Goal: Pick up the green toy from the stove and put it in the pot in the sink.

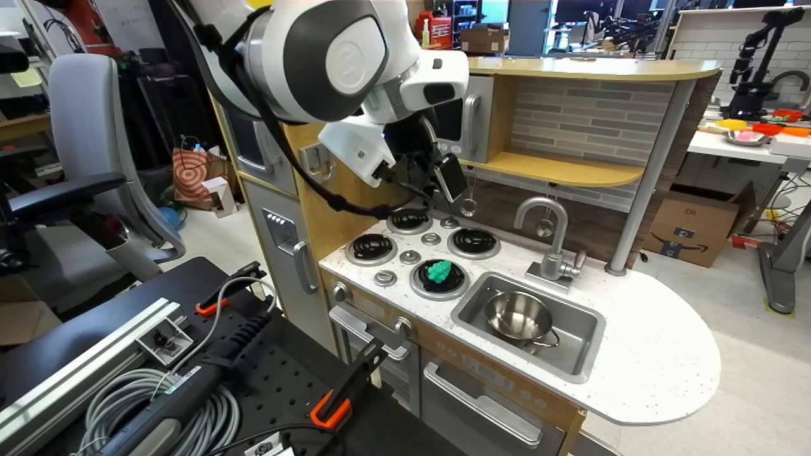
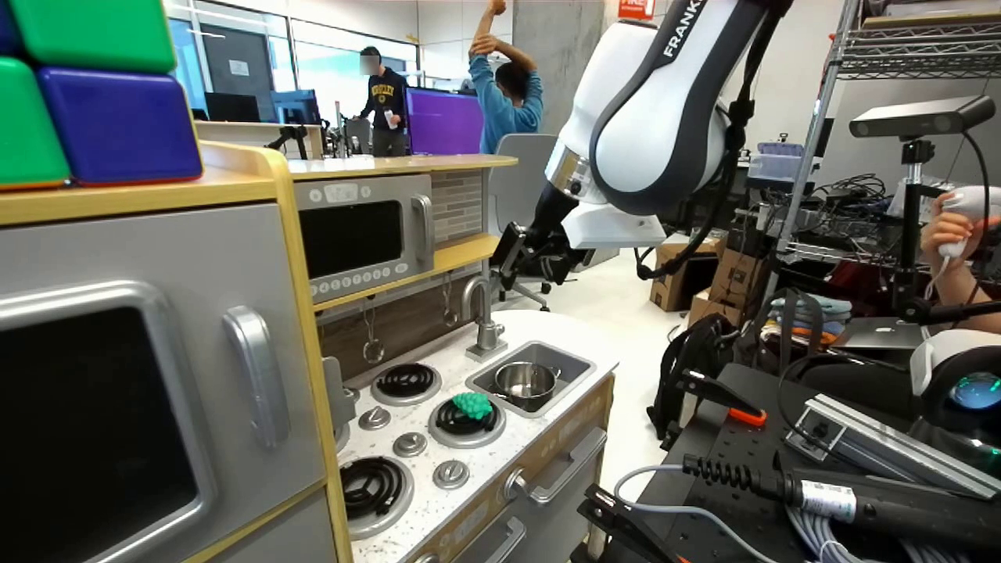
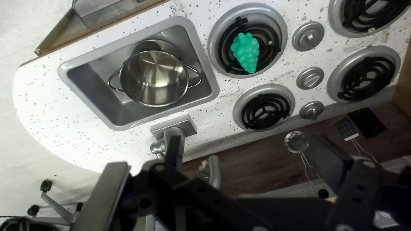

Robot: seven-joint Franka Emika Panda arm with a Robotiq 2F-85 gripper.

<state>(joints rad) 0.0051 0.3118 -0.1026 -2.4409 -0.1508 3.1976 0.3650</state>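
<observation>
The green toy [image 1: 439,271], a bumpy bright green grape-like cluster, lies on the burner beside the sink. It also shows in an exterior view [image 2: 472,405] and in the wrist view [image 3: 246,52]. The white stove [image 3: 221,110] has black burners ringed in silver. The shiny steel pot [image 1: 518,316] stands upright in the grey sink [image 1: 589,345]; its inside looks empty in the wrist view [image 3: 154,78]. My gripper [image 2: 539,264] is high above the counter, apart from the toy and pot. In the wrist view its fingers [image 3: 246,144] are wide apart with nothing between them.
The curved silver faucet [image 1: 551,234] rises behind the sink. A yellow wooden shelf [image 1: 564,170] and a microwave [image 2: 364,234] overhang the back of the counter. Toy metal utensils with thin wire handles hang under the shelf. A black table with tools [image 1: 285,380] stands in front.
</observation>
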